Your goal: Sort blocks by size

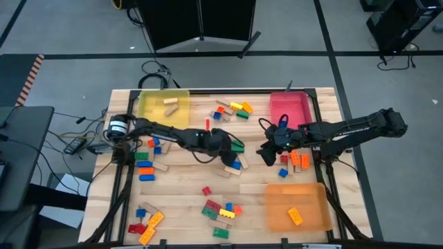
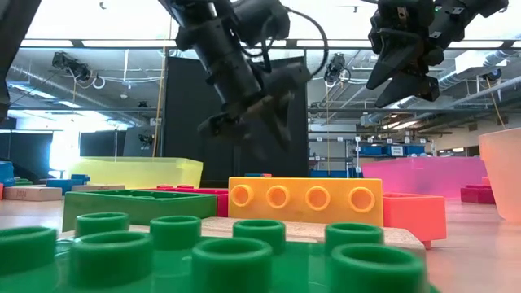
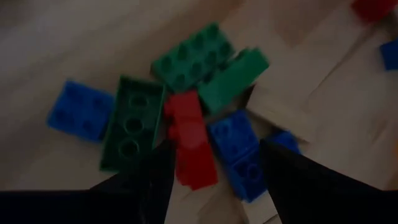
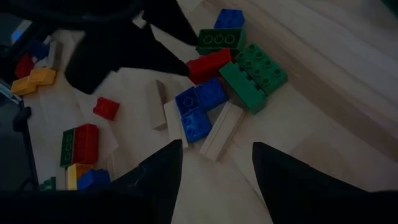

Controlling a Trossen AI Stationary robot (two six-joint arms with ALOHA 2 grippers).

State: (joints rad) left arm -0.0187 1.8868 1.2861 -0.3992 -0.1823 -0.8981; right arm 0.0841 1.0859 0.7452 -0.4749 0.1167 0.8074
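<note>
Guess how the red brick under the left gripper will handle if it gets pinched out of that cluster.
Red brick looks rigid moulded plastic, so probably stiff and light. It lies against a green brick and a blue brick, so neighbours may shift. Flat and studded: unlikely to roll. The left gripper is open above it.

- Wooden surface (image 1: 187, 183), pale planks with a dark frame around it.
- Yellow tray (image 1: 163, 102) at the far left corner.
- Pink tray (image 1: 289, 108) at the far right corner.
- Orange tray (image 1: 297, 207) near the front right.
- Cables (image 1: 73, 138) trail over the grey floor (image 1: 62, 34), left of the surface.
- Black stand (image 1: 201, 24) behind the surface.
</note>
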